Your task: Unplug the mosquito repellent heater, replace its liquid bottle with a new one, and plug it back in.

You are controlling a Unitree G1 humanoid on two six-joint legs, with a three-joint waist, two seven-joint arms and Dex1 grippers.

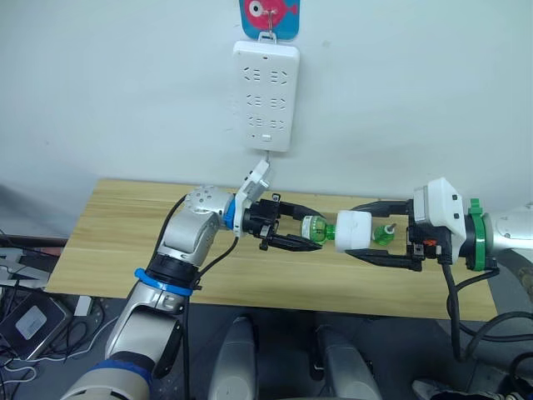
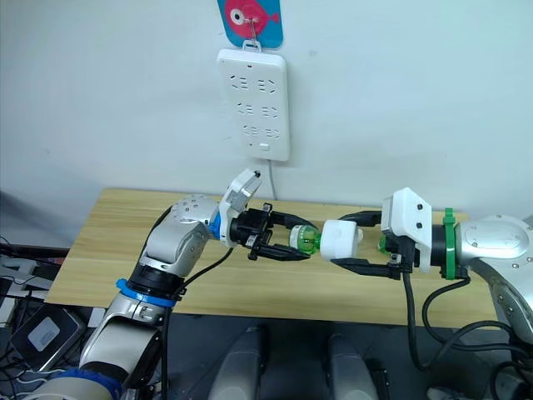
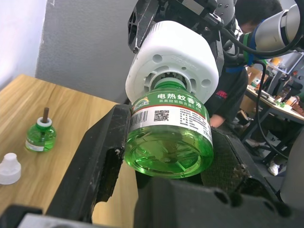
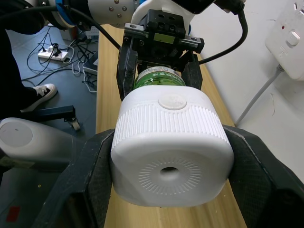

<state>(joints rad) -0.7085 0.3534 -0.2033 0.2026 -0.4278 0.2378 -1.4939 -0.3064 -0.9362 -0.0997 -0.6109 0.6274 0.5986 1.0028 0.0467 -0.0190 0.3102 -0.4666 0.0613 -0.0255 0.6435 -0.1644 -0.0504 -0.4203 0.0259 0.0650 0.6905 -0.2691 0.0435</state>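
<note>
Heater (image 1: 353, 231) sits clamped in your right gripper (image 1: 376, 242); left gripper (image 1: 306, 233) grips the green bottle (image 1: 316, 227) in its base. Spare bottle (image 3: 40, 136) and cap (image 3: 9, 168) stand on the table (image 1: 117, 225), power strip (image 1: 266, 96) on the wall.

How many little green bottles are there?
2. One green bottle is gripped in the left hand, its neck inside the white heater that the right hand holds. The other bottle stands on the wooden table. More may be hidden.
</note>
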